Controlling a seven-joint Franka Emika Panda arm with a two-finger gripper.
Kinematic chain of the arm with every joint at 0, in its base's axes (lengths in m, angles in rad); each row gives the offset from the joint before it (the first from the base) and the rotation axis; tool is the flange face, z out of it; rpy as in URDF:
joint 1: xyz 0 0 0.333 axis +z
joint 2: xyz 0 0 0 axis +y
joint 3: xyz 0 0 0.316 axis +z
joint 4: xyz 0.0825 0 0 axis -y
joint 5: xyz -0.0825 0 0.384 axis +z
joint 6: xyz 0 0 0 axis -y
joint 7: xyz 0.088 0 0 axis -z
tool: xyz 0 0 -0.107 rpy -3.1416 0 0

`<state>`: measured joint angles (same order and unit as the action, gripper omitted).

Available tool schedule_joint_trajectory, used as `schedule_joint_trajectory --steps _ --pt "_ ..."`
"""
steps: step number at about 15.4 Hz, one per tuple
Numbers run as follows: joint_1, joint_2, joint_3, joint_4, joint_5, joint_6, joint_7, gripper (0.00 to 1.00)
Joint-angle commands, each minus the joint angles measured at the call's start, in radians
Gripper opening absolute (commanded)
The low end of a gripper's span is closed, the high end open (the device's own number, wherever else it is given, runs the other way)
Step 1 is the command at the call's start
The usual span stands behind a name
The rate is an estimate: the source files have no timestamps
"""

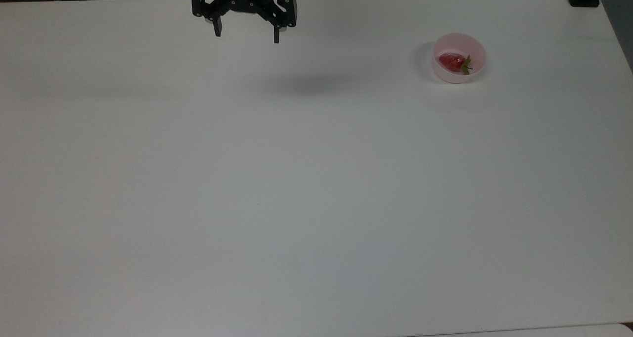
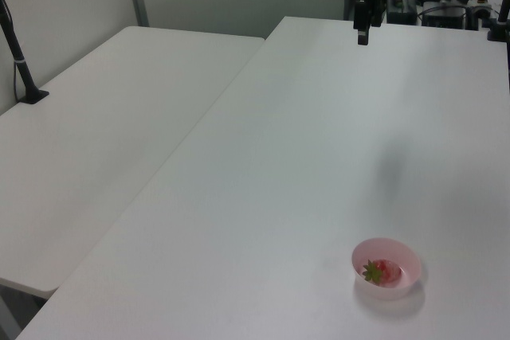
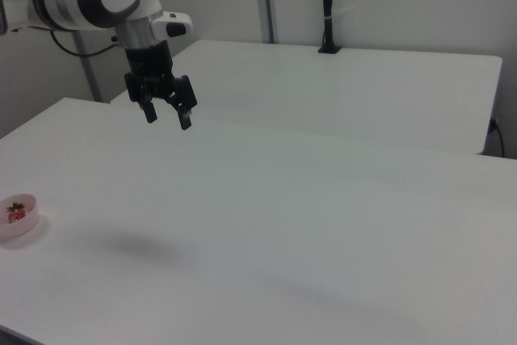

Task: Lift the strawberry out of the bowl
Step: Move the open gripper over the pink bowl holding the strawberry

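Strawberry (image 1: 451, 62) lies on side inside bowl (image 1: 459, 39), green cap toward top view's right. Bowl holds nothing else; sits on white bench (image 1: 296, 188) near top view's upper right. End effector (image 1: 246, 35) hangs above bench, well apart from bowl, fingers spread, empty. Second bench (image 2: 103, 117) adjoins; black pole (image 2: 16, 49) stands on it.

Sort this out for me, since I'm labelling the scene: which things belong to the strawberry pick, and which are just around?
Part of the job:
- strawberry, lying in the bowl
- bowl, pale pink
- gripper, open, held above the table, well away from the bowl

Just around:
- white table
- second table
- black post
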<state>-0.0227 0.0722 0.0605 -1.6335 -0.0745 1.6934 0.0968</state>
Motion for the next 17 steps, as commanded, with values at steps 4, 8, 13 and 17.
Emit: schedule_joint_trajectory --steps 4,8,13,17 --pt "-0.023 0.023 -0.011 0.069 0.013 -0.014 -0.049 1.00" --pt "-0.020 0.023 -0.011 0.067 0.012 -0.015 -0.049 1.00" --pt "-0.013 0.029 -0.008 0.063 0.012 -0.011 -0.155 1.00" --pt "0.192 0.052 -0.104 0.051 0.022 -0.014 -0.213 1.00"
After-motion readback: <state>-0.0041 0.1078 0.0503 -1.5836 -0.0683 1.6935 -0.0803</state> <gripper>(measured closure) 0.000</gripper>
